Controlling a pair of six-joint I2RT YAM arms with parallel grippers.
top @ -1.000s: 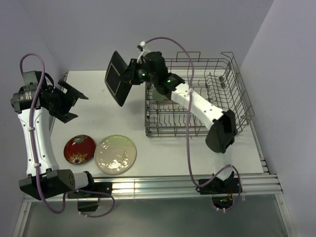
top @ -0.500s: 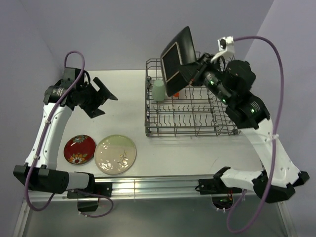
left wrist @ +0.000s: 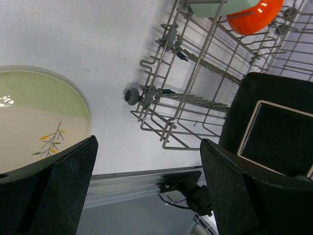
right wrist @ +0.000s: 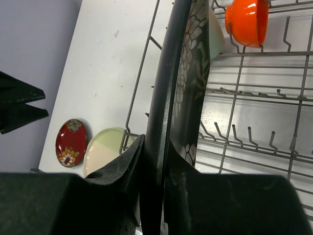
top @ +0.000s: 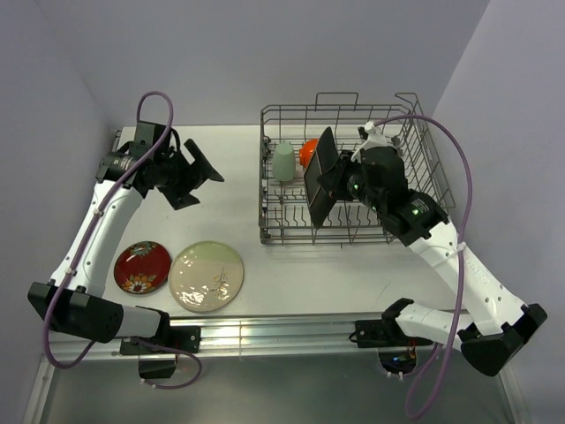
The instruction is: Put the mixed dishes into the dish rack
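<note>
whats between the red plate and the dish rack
The cream plate, lying flat right beside the red plate, then bare table up to the dish rack; the top view shows it.

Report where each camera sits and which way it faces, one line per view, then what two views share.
Top external: fixed above and behind the arms, looking down on table and dish rack; both arms show, bases at the bottom.
Left wrist: on the left arm, looking across the cream plate toward the rack; left tool, open, at the bottom.
Right wrist: on the right arm, looking down along the black square plate into the rack; right tool clamps its edge.
Shared: both wrist views show the orange bowl.
</note>
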